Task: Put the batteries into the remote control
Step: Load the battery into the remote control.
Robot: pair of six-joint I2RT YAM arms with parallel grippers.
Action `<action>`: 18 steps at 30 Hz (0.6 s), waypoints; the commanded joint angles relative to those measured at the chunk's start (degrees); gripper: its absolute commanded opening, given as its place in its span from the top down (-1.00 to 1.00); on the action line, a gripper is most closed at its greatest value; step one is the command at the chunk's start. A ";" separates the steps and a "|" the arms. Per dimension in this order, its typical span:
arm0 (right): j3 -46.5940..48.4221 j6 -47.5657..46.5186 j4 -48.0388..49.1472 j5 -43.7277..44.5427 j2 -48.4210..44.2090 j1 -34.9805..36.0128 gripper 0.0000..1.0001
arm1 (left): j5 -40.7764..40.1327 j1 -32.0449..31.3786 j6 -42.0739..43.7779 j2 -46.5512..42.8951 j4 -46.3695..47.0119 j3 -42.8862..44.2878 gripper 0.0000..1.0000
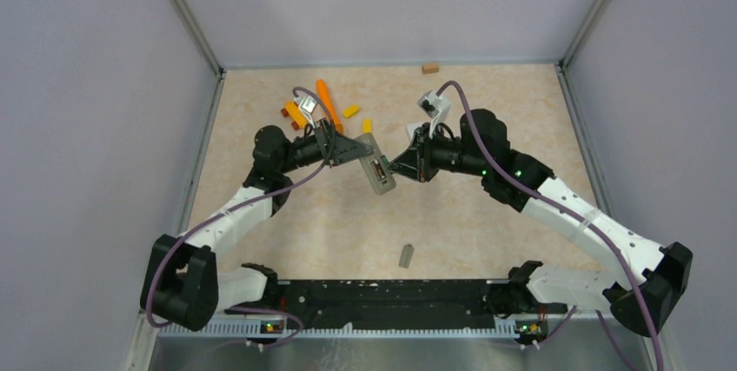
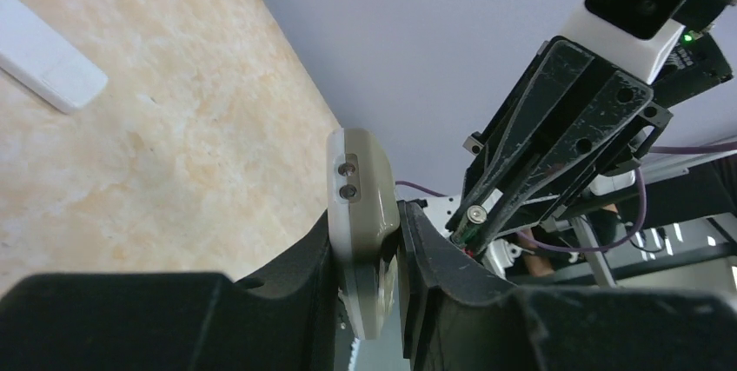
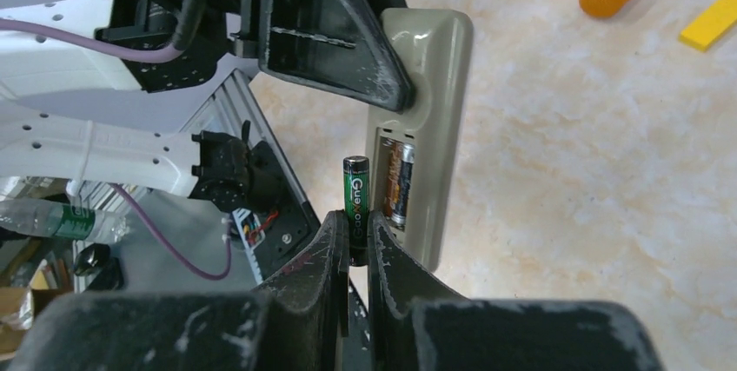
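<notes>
Right tool [image 3: 352, 219] is clenched on the lower end of a slim black-and-green cylindrical battery [image 3: 355, 190], whose upper end stands clear of the fingertips. Left tool [image 2: 374, 241] is clenched across the thickness of a grey-beige oblong plastic remote control [image 3: 443, 84] and holds it raised above the pale marbled beige surface [image 1: 487, 232], between the two arms.

Position relative to the remote control:
- Its rear face is turned toward the right tool, and the open battery bay [image 3: 395, 141] is exposed.
- An orange-and-black labelled cell [image 3: 398, 184] lies in the bay.
- The held battery stands just beside the bay's long edge, on the side away from that cell. Contact with the housing cannot be confirmed.
- A small grey rectangular piece [image 1: 405, 255], possibly the bay cover, lies on the surface well apart from the remote control, toward the arm bases.

Governing relation: the long axis of the held battery runs nearly parallel to the seated cell and to the length of the remote control. The coming move is therefore judged to be a short sideways shift into the bay, not a rotation. The right arm carries out the insertion while the left arm acts as the fixture. Terminal orientation cannot be read.
</notes>
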 commanded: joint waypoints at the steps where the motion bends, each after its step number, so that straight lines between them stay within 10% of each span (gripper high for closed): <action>1: 4.34 2.46 -5.68 2.88 0.90 0.62 0.93 | -0.31 -2.92 -7.38 5.09 12.76 0.12 1.00; 18: 8.01 0.07 -16.80 16.56 4.17 3.38 0.87 | -3.37 -6.31 -15.65 17.15 25.30 1.55 1.00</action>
